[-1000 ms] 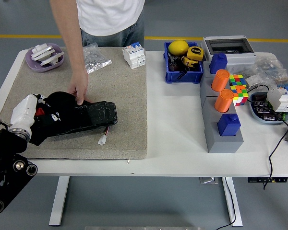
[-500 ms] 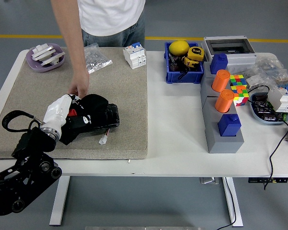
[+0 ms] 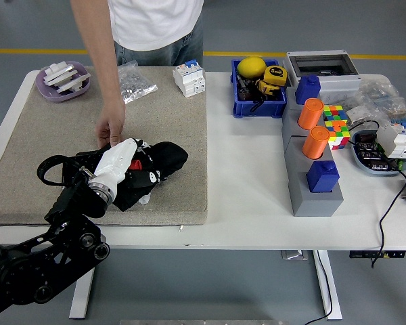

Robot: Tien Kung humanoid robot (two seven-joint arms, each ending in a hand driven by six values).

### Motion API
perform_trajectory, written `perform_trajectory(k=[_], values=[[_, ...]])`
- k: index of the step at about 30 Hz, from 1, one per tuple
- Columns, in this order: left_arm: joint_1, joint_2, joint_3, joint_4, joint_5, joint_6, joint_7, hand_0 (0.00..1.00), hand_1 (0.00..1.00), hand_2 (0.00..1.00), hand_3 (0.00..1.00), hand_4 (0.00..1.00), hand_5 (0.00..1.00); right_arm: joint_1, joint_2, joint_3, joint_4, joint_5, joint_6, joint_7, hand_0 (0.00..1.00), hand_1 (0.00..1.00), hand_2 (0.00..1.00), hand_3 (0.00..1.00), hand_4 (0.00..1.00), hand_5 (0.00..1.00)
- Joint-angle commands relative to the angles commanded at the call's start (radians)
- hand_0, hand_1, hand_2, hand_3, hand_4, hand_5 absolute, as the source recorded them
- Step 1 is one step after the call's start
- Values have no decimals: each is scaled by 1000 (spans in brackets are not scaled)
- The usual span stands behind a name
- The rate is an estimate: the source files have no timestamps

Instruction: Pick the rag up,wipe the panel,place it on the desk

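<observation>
A white table (image 3: 250,196) stood on a grey floor, its left half covered by a beige felt mat (image 3: 169,128). On the mat's near part lay the black rag (image 3: 164,158), bunched over the panel, which was almost wholly hidden; its orientation could not be told. The rag's long axis ran roughly left to right, tilted slightly up toward the right. The left hand (image 3: 122,169), white-backed, lay pressed on top of the rag, fingers curled down into the cloth; whether it truly gripped the cloth could not be told. A person's hand (image 3: 111,128) rested fingertips-down at the rag's far left edge, just beside the robot's wrist.

Compared with a second ago, the robot hand and the cloth had travelled rightward along the mat, and the black bundle had gone from long and flat to a shorter heap.

Farther out stood a purple dish (image 3: 63,81), a blue bin (image 3: 258,98) and two orange cylinders (image 3: 314,128) on a grey block.
</observation>
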Motion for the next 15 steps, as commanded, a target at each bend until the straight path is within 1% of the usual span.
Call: perform_trajectory(k=[5, 8, 15], values=[[3, -3, -7, 3, 1, 1, 0, 177, 102, 459, 422, 174, 2, 1, 1, -2, 0, 1, 0, 0, 715, 260, 630, 632, 998, 594], [10, -1, -17, 8, 4, 1, 0, 177, 102, 459, 422, 174, 2, 1, 1, -5, 0, 4, 0, 1, 715, 260, 630, 632, 998, 594], [45, 17, -57, 4, 24, 2, 3, 177, 104, 459, 422, 173, 2, -1, -1, -2, 0, 4, 1, 0, 712, 260, 630, 632, 998, 593]])
